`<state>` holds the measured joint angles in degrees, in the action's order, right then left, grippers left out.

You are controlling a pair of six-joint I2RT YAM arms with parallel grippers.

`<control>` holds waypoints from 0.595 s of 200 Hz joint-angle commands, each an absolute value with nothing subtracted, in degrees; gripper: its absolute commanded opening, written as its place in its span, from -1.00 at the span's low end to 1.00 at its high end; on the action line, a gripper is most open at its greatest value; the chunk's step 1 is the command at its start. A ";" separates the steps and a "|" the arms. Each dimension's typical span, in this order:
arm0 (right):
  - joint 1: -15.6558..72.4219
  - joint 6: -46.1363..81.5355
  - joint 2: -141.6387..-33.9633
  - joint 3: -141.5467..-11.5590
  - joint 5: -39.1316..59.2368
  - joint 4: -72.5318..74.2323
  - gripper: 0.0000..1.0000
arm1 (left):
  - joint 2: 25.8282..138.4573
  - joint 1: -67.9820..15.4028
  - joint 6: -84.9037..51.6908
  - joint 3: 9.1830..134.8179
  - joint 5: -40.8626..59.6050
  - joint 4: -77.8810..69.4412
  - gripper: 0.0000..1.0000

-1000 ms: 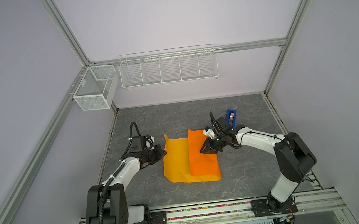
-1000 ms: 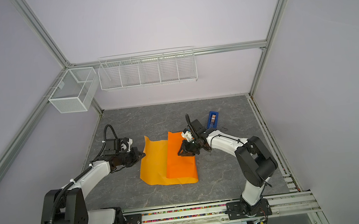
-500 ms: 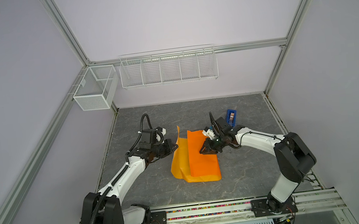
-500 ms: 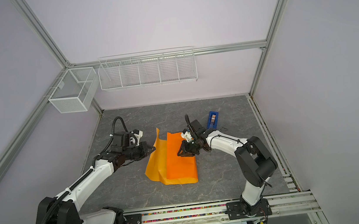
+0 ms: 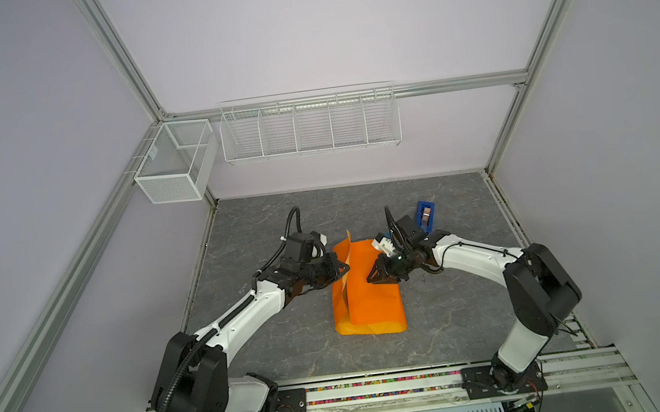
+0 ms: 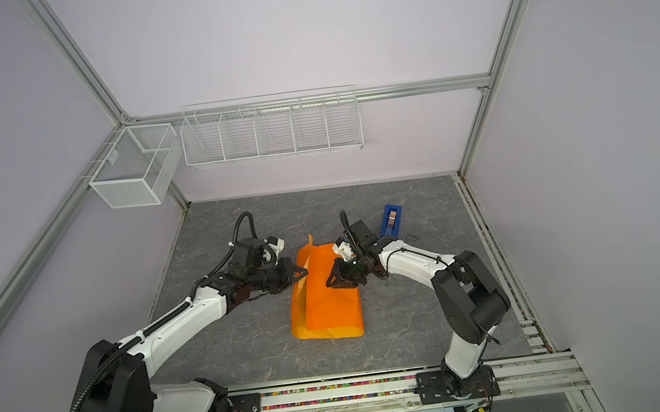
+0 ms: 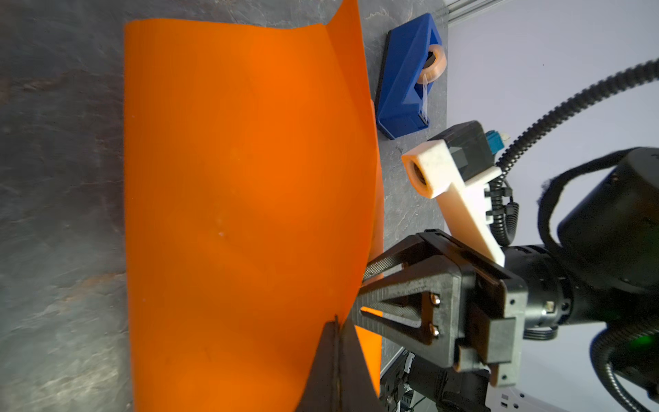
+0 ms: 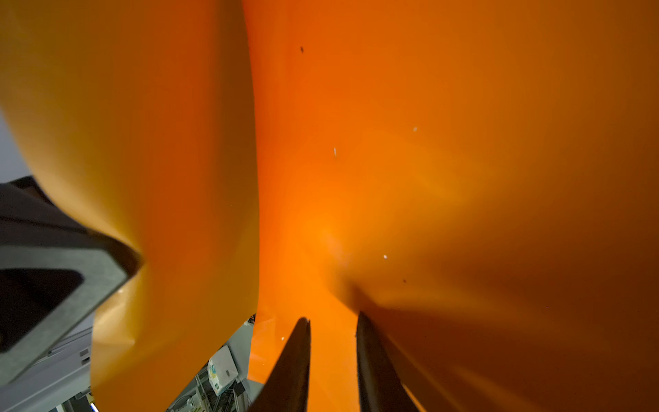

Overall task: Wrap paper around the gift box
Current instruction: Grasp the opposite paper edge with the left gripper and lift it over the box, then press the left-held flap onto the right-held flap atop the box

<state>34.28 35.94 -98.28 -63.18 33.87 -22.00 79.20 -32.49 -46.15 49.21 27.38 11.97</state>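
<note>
1. Pinching the left edge of the paper (image 5: 372, 303), the left pincer (image 5: 344, 270) is pressed together on it and holds this flap raised, nearly upright, beside the folded middle part
2. The right pincer (image 5: 371, 280) has its tips set down on top of the fold; the right wrist view shows a narrow gap between the fingers (image 8: 296, 356), so I judge they press on the paper and do not grip it
3. The gift box shows in no view; I judge it lies covered under the raised fold
4. The bundle lies with its long axis from the back wall toward the near rail, between both arms; the flap must go to the right, over the top, toward the right pincer, and the left arm is the nearer one for it
5. The right tips sit about where the flap should land, so they may be in the way
6. The tabletop (image 5: 280, 229) is grey, flat, with a stone pattern; a blue tape dispenser (image 5: 425, 215) stands just behind the right pincer, apart from the paper, and wire baskets (image 5: 310, 129) hang on the back wall
</note>
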 commanded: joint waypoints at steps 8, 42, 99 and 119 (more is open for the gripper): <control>35.33 35.45 -99.23 -62.23 32.29 -24.78 -0.47 | 83.02 -35.43 -50.38 52.20 24.48 9.66 -1.00; 35.33 35.47 -99.04 -62.01 32.08 -24.59 -0.47 | 87.16 -37.56 -52.45 53.73 24.01 10.03 -1.00; 35.39 36.13 -98.64 -61.33 32.42 -23.59 -0.47 | 91.61 -39.02 -51.42 55.68 22.11 15.21 -0.98; 35.35 35.99 -98.10 -61.94 32.43 -24.11 -0.46 | 92.50 -39.08 -51.00 55.90 21.56 16.79 -0.98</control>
<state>34.28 36.01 -98.26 -63.05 33.89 -21.74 91.26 -38.70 -50.94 54.26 23.40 13.72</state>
